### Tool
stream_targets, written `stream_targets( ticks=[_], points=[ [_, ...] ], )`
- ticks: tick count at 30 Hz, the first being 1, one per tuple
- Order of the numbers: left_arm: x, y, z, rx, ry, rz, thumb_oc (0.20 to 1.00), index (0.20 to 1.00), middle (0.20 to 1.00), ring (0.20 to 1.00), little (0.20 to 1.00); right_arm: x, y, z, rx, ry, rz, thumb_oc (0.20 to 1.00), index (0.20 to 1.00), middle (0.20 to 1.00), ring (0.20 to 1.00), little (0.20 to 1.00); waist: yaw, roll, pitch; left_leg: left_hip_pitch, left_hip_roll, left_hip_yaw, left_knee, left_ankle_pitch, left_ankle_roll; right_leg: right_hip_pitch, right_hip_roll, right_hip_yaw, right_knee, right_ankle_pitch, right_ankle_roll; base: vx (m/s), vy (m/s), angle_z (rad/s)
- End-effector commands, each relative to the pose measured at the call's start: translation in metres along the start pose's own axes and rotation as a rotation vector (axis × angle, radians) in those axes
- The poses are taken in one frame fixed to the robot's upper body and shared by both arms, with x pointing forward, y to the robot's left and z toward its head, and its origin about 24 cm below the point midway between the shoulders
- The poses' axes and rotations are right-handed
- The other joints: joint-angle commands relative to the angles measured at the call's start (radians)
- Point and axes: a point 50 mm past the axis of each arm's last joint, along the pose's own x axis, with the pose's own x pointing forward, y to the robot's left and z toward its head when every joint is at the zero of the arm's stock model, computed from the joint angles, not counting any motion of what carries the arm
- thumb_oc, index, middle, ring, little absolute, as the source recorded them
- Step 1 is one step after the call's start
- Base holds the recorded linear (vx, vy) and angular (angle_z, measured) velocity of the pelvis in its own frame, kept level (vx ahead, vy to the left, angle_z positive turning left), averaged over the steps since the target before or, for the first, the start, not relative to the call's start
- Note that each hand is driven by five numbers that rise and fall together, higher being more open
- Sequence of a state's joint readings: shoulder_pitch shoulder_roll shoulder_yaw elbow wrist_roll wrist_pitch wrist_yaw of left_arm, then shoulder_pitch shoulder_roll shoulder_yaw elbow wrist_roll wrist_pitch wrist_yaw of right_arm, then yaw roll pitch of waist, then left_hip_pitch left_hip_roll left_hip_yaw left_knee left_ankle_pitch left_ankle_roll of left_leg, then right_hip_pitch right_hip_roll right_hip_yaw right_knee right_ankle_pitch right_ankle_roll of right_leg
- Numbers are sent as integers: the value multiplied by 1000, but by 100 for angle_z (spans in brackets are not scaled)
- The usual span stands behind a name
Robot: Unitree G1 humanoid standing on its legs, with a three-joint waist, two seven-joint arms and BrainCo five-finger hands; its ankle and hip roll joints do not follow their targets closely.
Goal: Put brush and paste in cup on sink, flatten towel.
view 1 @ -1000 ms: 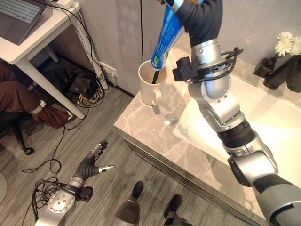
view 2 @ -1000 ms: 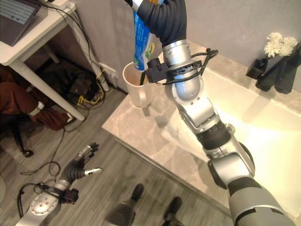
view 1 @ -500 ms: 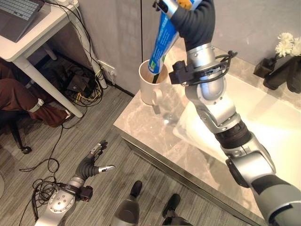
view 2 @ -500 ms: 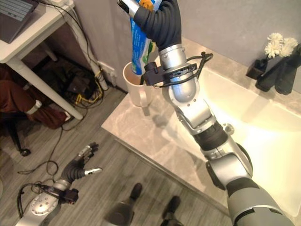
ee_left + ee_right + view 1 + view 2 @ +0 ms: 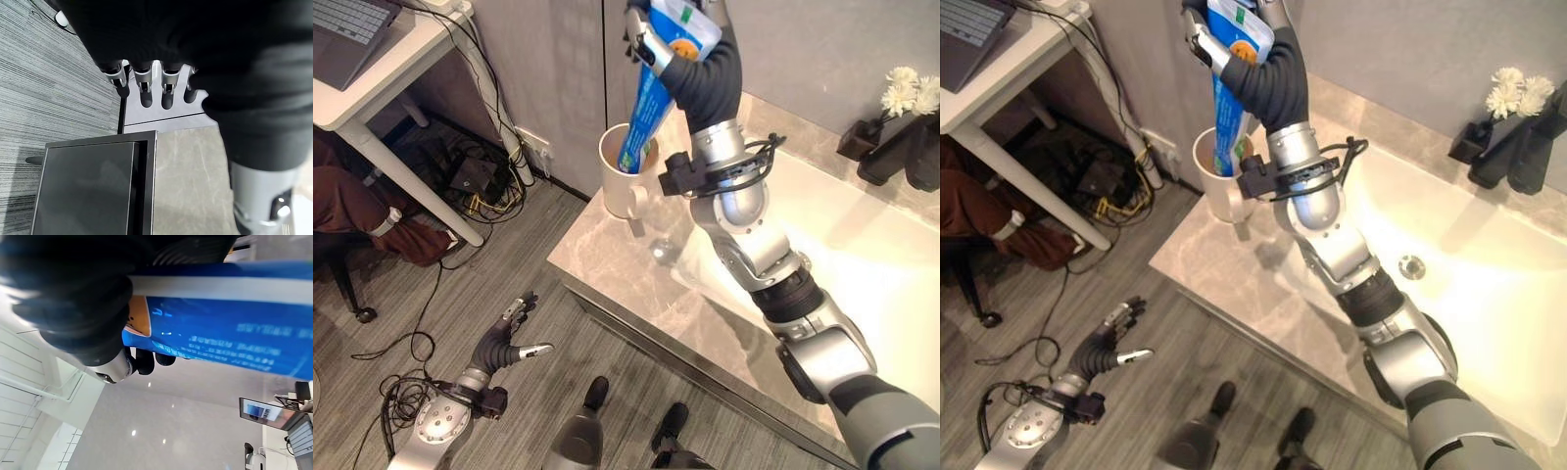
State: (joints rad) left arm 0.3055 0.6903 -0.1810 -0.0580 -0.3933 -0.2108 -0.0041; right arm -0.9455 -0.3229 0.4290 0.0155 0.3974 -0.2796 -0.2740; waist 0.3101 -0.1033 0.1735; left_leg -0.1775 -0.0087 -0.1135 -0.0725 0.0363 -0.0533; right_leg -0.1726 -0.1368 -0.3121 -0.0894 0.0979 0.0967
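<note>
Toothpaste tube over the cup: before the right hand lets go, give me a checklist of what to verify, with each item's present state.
1. Grip: right hand is curled round the toothpaste tube, holding its upper end. Ok.
2. Alignment: the tube's lower end sits within the mouth of the cup. Ok.
3. Depth: whether the tube's end reaches the cup's bottom. Cannot tell, the cup wall hides it.
4. Cup footing: the cup stands upright on the countertop, near its corner beside the sink. Ok.
5. Brush already in the cup: likely, a dark stick was seen standing in it.
6. Left hand: low over the floor, fingers relaxed, away from the counter. Ok.
</note>
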Motion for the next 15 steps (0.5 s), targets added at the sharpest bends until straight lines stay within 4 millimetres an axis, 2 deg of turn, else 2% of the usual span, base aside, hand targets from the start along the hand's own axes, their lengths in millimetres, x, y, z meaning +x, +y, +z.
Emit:
stream_targets(
  ticks=[1, 5, 11, 14, 15],
  points=[
    [-5, -1, 6, 6, -45, -4, 1000, 1000, 1000, 1000, 1000, 13, 9, 24, 39, -125, 53, 200, 200, 200, 200, 200, 3, -33, -5, -6, -42, -4, -15, 2, 52, 89, -61, 45, 2, 12, 70, 0, 0, 0],
    [-5, -1, 3, 10, -30, -6, 1000, 1000, 1000, 1000, 1000, 11, 9, 20, 48, -105, 49, 200, 200, 200, 200, 200, 6, -34, -3, -7, -43, -7, -15, 3, 53, 90, -62, 42, 2, 13, 70, 0, 0, 0],
    [-5, -2, -4, 21, 1, -13, 1000, 1000, 1000, 1000, 1000, 10, 10, 15, 56, -84, 38, 335, 335, 335, 335, 335, 11, -39, -2, -9, -43, -13, -15, 4, 54, 90, -64, 38, 2, 14, 71, 0, 0, 0],
    [-5, -2, -8, 30, 15, -17, 1000, 1000, 1000, 1000, 1000, 11, 10, 13, 51, -78, 34, 416, 416, 416, 416, 416, 14, -41, -3, -11, -44, -14, -15, 4, 55, 89, -64, 37, 2, 14, 71, 0, 0, 0],
    [-5, -2, -8, 31, 17, -20, 1000, 1000, 1000, 1000, 1000, 11, 11, 12, 51, -76, 38, 470, 470, 470, 470, 470, 15, -42, -3, -11, -44, -14, -15, 4, 54, 89, -64, 36, 2, 14, 71, 0, 0, 0]
  ],
)
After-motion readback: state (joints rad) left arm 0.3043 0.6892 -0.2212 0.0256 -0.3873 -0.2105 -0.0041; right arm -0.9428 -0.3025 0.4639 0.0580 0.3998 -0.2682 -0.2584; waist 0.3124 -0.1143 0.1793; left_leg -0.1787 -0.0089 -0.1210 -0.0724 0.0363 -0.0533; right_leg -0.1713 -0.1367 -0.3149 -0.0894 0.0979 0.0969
